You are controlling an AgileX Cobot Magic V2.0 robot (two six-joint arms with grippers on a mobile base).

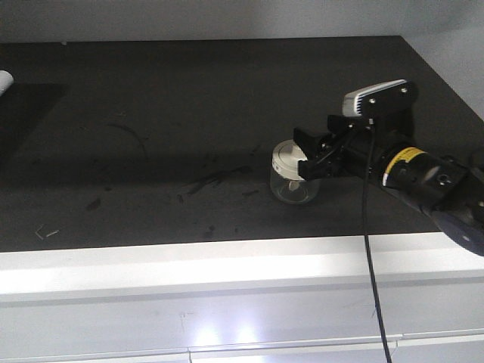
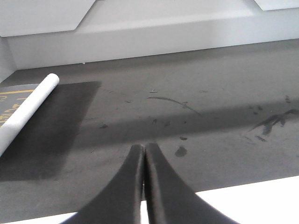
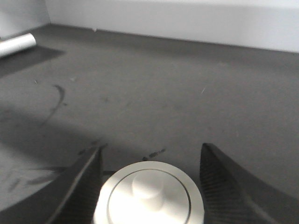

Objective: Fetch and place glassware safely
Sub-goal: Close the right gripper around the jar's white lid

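Jaws of the left gripper (image 2: 144, 148) are pressed together with nothing between them. It hangs low over the near edge of the dark table (image 2: 205, 116) and appears to be waiting, clear of the work.

At the far left, a white roll (image 2: 29, 108) lies along a darker mat (image 2: 56, 135), well apart from everything else.

Right of centre, toward the near side, the glass jar (image 1: 290, 181) stands upright on the table with its cream lid (image 3: 148, 196) seated, knob up. Through the clear wall it looks empty. A pale patch at its base may be glare, and I cannot tell.

The right gripper (image 1: 306, 155) reaches in from the right at lid height. Its jaws are spread wide and straddle the lid. One finger sits at or just beside the rim, though contact is unclear. The other finger (image 3: 233, 186) stands apart with bare table showing in the gap, so nothing is held yet.

The approach looks like a line-up for a side grasp. Pinching only the lid could lift it off the glass, so a lower hold seems safer.
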